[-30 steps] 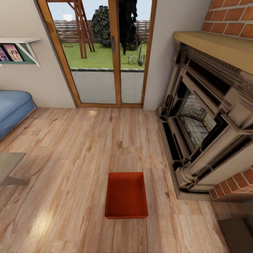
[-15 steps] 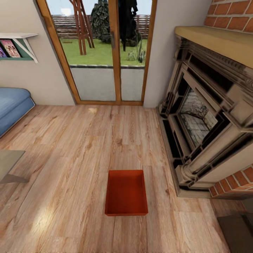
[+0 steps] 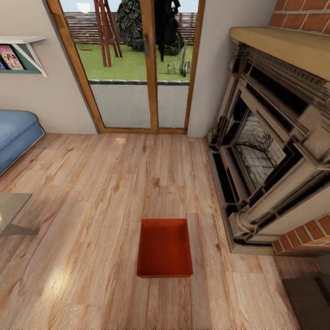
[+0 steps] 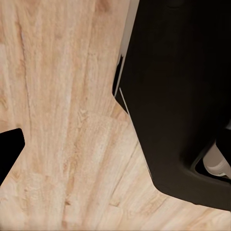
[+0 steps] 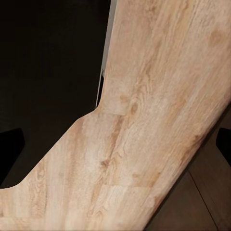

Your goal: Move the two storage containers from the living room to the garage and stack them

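One orange-red storage container (image 3: 165,247) sits empty and lidless on the light wood-plank floor (image 3: 91,192) of the living room, in the lower middle of the head view, left of the fireplace. Nothing touches it. In the left wrist view, one dark fingertip (image 4: 9,151) of my left gripper (image 4: 115,154) shows at the frame edge over the planks, beside my black base (image 4: 183,96). In the right wrist view, my right gripper (image 5: 115,149) has fingertips (image 5: 224,142) at both frame edges, far apart, with bare planks between them.
An ornate stone and brick fireplace (image 3: 270,151) fills the right side. Wood-framed glass doors (image 3: 137,68) stand straight ahead. A blue sofa (image 3: 16,135) and a low table corner (image 3: 11,213) are at the left, under a wall shelf (image 3: 23,52).
The whole head view has shifted slightly, so the camera has moved. The container lies in the same spot on the floor.
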You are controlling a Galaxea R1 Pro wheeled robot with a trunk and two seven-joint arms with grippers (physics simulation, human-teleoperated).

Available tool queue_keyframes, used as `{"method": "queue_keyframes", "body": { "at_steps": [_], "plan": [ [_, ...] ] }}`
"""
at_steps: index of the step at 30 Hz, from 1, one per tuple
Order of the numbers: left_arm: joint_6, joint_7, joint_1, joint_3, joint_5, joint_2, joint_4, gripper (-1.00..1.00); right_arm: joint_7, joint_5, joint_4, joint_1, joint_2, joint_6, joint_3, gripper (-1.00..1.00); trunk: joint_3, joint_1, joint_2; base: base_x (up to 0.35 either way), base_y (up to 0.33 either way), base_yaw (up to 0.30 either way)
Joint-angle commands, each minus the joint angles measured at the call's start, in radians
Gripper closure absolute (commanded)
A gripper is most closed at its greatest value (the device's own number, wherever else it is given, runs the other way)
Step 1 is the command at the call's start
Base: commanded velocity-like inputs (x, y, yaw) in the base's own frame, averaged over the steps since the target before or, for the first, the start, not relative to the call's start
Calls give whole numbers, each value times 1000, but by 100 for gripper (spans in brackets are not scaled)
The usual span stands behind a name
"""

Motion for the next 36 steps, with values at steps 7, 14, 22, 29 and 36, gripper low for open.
{"method": "queue_keyframes", "body": {
  "at_steps": [7,14,22,29,36],
  "plan": [
    [0,1,0,5,4,0,0,-100,-3,-1,3,-1,0,-5,7,-100,-12,0,-2,0,0,0],
    [0,1,0,5,4,0,0,-100,-3,-1,4,-1,2,-5,7,-100,-23,0,-2,0,0,0],
    [0,1,0,5,4,0,0,-100,-2,-1,4,-1,2,-4,7,-100,-36,0,-2,0,0,0],
    [0,1,0,5,4,0,0,-100,-9,-1,3,-1,0,-5,7,-100,-41,0,-2,0,0,0],
    [0,2,0,5,4,0,0,-100,-7,-1,3,-1,2,-4,7,-100,-41,0,-2,0,0,0]
  ]
}}
